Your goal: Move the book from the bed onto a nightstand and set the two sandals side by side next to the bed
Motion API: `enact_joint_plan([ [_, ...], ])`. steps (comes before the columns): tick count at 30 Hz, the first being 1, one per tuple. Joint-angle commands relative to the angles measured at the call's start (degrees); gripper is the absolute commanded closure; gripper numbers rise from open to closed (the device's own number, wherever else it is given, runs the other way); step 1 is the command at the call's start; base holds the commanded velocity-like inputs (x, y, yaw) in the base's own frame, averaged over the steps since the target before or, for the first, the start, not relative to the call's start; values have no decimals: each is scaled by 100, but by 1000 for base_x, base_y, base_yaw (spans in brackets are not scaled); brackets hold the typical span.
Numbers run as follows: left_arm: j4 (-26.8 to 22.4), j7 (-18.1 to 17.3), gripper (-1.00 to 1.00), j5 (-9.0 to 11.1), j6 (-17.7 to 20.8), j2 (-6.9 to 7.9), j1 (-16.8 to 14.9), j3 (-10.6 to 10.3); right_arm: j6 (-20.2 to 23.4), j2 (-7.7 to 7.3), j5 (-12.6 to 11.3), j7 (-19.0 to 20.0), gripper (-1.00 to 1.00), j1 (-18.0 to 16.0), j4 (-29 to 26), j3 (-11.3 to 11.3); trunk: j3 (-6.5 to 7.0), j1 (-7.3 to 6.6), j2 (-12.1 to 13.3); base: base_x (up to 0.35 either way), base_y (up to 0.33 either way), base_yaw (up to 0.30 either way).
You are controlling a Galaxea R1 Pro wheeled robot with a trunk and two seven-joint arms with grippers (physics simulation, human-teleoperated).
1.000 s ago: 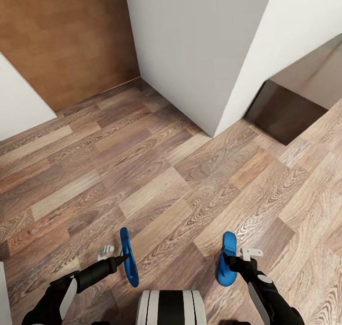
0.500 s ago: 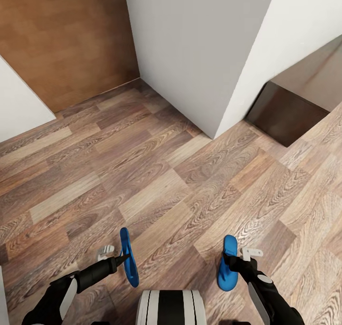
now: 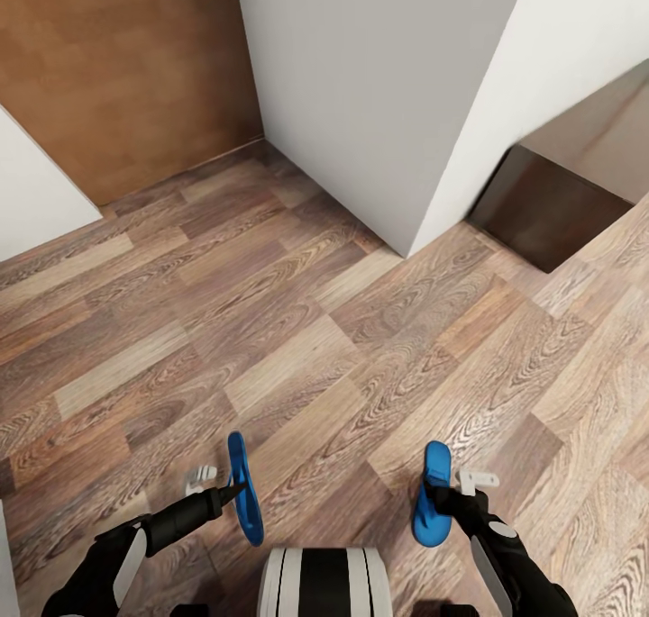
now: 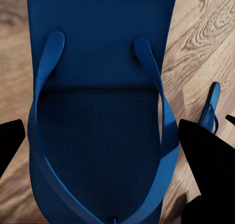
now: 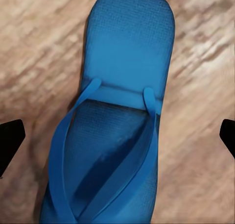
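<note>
I hold one bright blue sandal in my left hand, low over the brown plank floor (image 3: 297, 329). My left gripper (image 3: 236, 492) is shut on the left sandal (image 3: 243, 486), which hangs edge-on. In the left wrist view this sandal (image 4: 103, 87) lies strap-side up between the black fingertips (image 4: 208, 153) of the left gripper (image 4: 107, 145). My right gripper (image 3: 443, 500) is open above the right sandal (image 3: 433, 491). In the right wrist view that sandal (image 5: 122, 101) lies on the floor below the right gripper (image 5: 117, 136). The right sandal (image 4: 210, 109) also shows small in the left wrist view. The book and the bed are out of view.
A white wall corner (image 3: 397, 104) juts out straight ahead. A brown wood panel (image 3: 117, 68) stands at the back left, with a white surface (image 3: 36, 194) at the left edge. A low dark brown cabinet (image 3: 550, 221) with a glossy top sits at the right.
The whole picture has shifted slightly, so the camera has moved. The left gripper keeps its sandal in the same pose before my trunk.
</note>
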Motion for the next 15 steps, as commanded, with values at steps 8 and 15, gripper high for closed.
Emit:
enact_joint_plan([
  [8,0,-21,100,38,60,1,-2,9,29,1,-47,22,-100,0,-10,-10,-115,12,-8,0,0,0],
  [15,0,-25,100,45,60,4,-2,9,28,3,-44,22,-100,0,-10,-10,-115,12,-8,0,0,0],
])
